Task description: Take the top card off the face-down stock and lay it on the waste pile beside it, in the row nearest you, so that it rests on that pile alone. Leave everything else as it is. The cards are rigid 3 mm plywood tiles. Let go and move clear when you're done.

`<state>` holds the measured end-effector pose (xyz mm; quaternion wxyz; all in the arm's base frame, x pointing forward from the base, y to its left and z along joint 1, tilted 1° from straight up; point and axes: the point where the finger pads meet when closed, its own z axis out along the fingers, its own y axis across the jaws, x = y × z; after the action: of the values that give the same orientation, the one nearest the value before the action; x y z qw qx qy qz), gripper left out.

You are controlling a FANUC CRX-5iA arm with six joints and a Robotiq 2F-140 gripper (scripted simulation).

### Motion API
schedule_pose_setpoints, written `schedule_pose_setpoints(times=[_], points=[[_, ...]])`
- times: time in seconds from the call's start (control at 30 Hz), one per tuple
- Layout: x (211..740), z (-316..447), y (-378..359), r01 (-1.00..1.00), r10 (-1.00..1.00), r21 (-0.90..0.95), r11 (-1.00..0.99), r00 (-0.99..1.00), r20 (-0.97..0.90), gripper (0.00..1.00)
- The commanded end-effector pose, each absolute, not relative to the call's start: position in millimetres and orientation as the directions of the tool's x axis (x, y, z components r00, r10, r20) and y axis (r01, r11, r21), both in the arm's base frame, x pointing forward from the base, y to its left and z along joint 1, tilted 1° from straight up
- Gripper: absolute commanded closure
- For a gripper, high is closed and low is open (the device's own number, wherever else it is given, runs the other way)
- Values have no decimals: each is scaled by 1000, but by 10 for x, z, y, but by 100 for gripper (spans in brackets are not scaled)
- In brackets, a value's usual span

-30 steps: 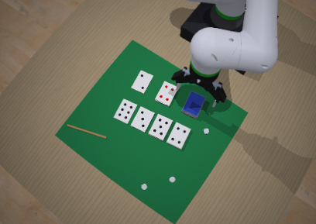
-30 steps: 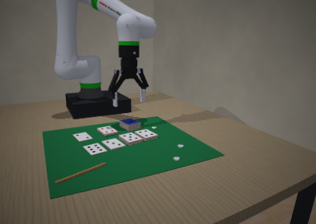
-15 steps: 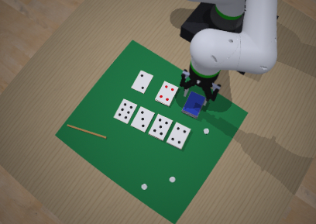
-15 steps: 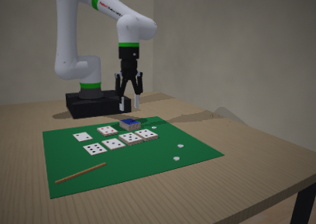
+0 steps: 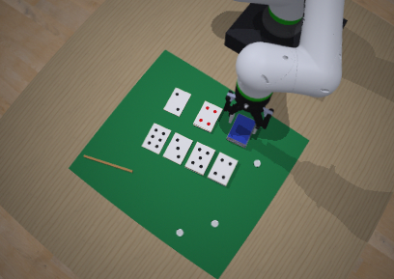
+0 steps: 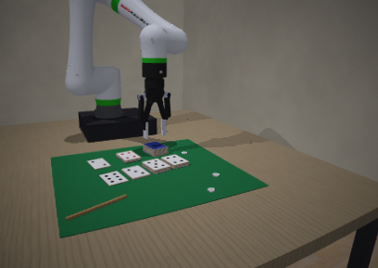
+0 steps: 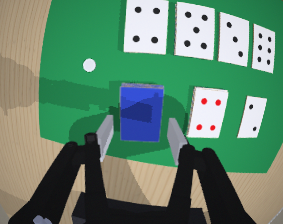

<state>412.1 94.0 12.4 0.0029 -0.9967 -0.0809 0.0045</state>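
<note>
The face-down stock [image 5: 240,129] is a blue-backed stack on the green mat [image 5: 188,162]. It also shows in the exterior view [image 6: 155,148] and in the wrist view [image 7: 141,112]. Beside it lies the waste pile, a card with four red pips [image 5: 208,115] [image 7: 209,112]. My gripper [image 6: 154,133] hangs a little above the stock without touching it. Its fingers are half open and empty, and in the wrist view [image 7: 140,137] they stand either side of the stock's near end.
A two-pip card [image 5: 177,100] lies past the waste pile. A row of several black-pip cards [image 5: 189,153] lies alongside. Three white tokens [image 5: 257,163] [image 5: 214,223] [image 5: 180,233] and a wooden stick [image 5: 107,163] lie on the mat. The arm's black base [image 5: 251,29] stands behind the mat.
</note>
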Motion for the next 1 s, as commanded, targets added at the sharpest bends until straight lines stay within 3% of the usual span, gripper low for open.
schedule_pose_setpoints(times=[0.0,0.97], points=[[4124,63,941,161,161,-7,-987,987,-8,50],[4124,-109,943,161,161,-7,-987,987,-8,50]])
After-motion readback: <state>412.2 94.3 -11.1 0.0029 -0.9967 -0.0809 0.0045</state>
